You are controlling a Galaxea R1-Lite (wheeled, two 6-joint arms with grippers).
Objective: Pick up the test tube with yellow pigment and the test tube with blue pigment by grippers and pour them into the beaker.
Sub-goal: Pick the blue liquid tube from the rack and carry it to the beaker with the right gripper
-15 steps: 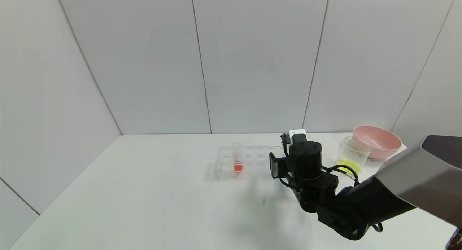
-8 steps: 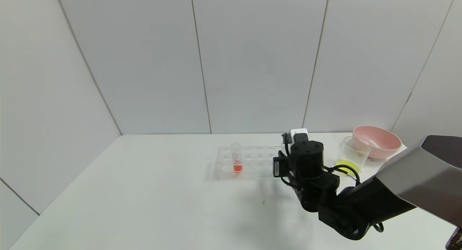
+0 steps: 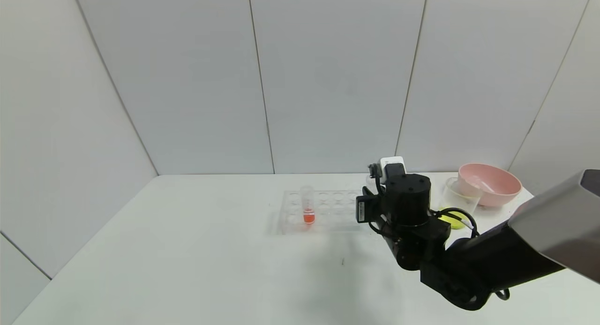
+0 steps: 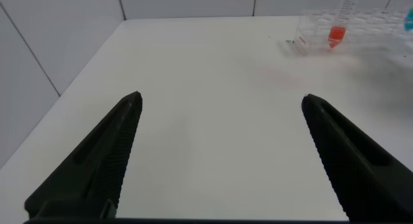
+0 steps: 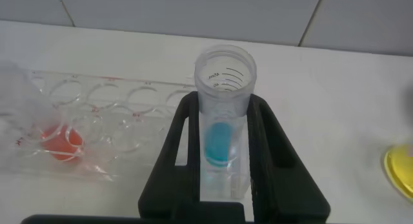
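- holding upright: blue tube (image 5: 222,130), pinched in right end effector (image 5: 222,153), just clear of rack (image 5: 97,121).
- beaker (image 3: 461,197): off to its right, near.
- left end effector (image 4: 222,146): spread, idle, farther.

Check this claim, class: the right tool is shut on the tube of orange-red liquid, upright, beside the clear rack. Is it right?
Wrong colour. The right wrist view shows the right tool shut on the test tube with blue pigment, upright, beside the clear rack. The orange-red tube stands in the rack, ungripped.
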